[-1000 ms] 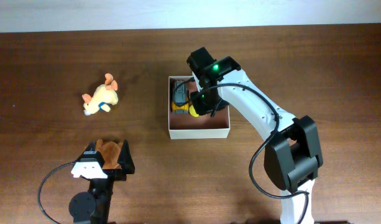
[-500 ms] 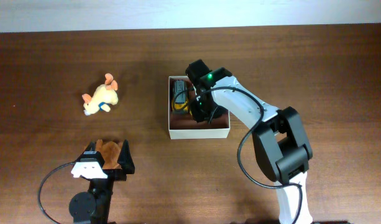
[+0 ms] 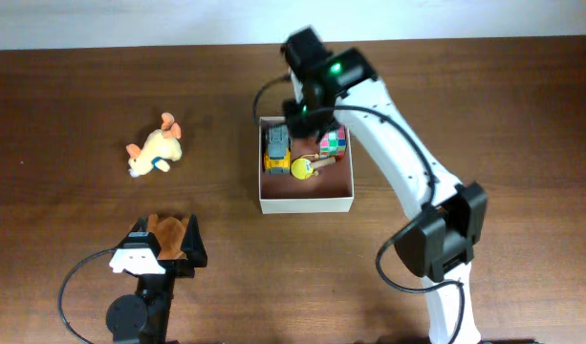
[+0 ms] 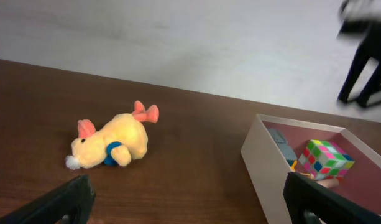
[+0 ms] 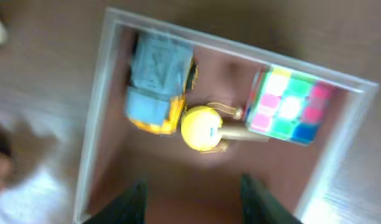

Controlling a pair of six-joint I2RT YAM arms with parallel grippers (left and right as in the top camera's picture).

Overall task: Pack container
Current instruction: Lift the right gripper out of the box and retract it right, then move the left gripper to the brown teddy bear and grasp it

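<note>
Mia: Where is the box?
Ben: The container (image 3: pixel 307 204) sits on the brown table (image 3: pixel 73 96), about in the middle. It is white outside and red-brown inside.
Mia: What is in it?
Ben: A little blue and yellow truck (image 3: pixel 276 151) is in the far left corner. A cube (image 3: pixel 333 141) with lots of colours is in the far right corner. A round yellow toy (image 3: pixel 302 169) lies between them, just beside the truck.
Mia: What about the right claw?
Ben: The right claw (image 5: pixel 193 186) hangs above the box and looks down into it. Its two fingers are apart with nothing between them, so it is open and holds nothing.
Mia: And the left claw?
Ben: The left claw (image 4: pixel 186 183) is wide open, near the front of the table and well apart from the box. A brown fuzzy toy (image 3: pixel 168 229) lies right by it. I cannot tell if they touch.
Mia: Anything else?
Ben: A yellow soft animal (image 3: pixel 157 153) with pink ears lies on the table, left of the box, all on its own
</note>
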